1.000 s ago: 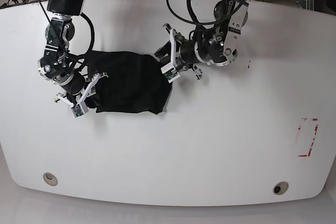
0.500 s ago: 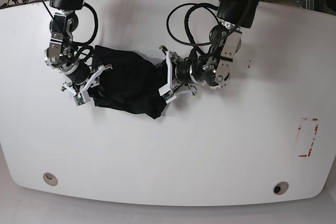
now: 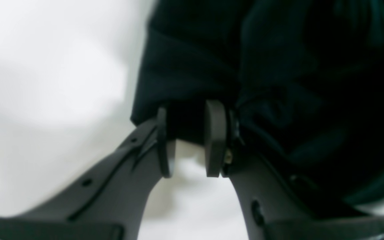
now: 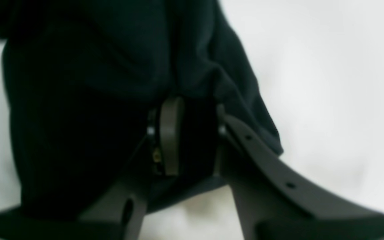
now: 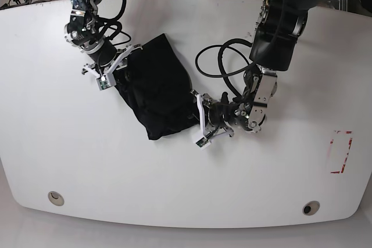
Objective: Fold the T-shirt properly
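Note:
The black T-shirt (image 5: 160, 91) lies bunched in a slanted band on the white table (image 5: 174, 184). My right gripper (image 5: 123, 65), at the left of the base view, is shut on the shirt's upper left edge. My left gripper (image 5: 196, 119) is shut on its lower right edge. In the left wrist view, dark cloth of the T-shirt (image 3: 192, 60) is pinched in the left gripper (image 3: 187, 115). The right wrist view likewise shows a fold of the T-shirt (image 4: 78, 83) clamped in the right gripper (image 4: 195, 115). The sleeves and collar are not distinguishable.
A red rectangular marking (image 5: 340, 152) sits near the table's right edge. Two round holes (image 5: 56, 197) (image 5: 310, 208) lie along the front edge. Black cables (image 5: 224, 68) loop from the left arm over the table behind the shirt.
The left arm has swung toward the table's front and the right arm toward the back, both still gripping. The shirt has turned from a level spread to a steep diagonal bunch.

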`<state>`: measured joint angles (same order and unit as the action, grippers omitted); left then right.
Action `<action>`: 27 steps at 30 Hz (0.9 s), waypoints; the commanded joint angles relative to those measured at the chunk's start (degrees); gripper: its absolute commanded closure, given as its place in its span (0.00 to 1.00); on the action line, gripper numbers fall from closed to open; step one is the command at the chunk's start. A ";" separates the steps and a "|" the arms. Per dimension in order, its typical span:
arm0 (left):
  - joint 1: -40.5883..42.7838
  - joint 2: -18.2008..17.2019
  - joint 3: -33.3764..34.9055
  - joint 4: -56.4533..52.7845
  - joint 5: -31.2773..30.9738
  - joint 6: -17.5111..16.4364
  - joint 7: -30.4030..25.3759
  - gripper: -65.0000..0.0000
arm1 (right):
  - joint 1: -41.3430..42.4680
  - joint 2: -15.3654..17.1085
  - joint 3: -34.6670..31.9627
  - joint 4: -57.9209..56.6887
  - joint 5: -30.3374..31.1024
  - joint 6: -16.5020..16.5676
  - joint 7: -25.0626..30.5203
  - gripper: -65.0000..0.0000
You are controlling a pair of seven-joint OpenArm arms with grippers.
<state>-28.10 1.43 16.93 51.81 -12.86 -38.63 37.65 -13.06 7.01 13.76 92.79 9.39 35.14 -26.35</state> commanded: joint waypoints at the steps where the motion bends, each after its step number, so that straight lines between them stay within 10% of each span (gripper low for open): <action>1: -2.63 0.19 -0.09 0.80 -1.33 -0.18 -1.47 0.80 | -0.70 -1.86 -0.18 2.46 -1.34 0.60 -4.03 0.80; 13: -3.51 0.11 -2.38 5.02 -1.51 -0.09 -1.12 0.80 | -0.87 -7.66 -0.18 17.67 -1.26 0.60 -16.68 0.79; 27: 6.16 0.02 -12.66 29.20 -1.42 -0.44 14.00 0.80 | 0.80 -2.39 0.18 19.87 -1.26 0.95 -20.29 0.79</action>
<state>-23.20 0.75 3.90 77.01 -13.34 -38.61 51.86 -13.43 3.68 13.69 113.30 7.68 36.05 -47.99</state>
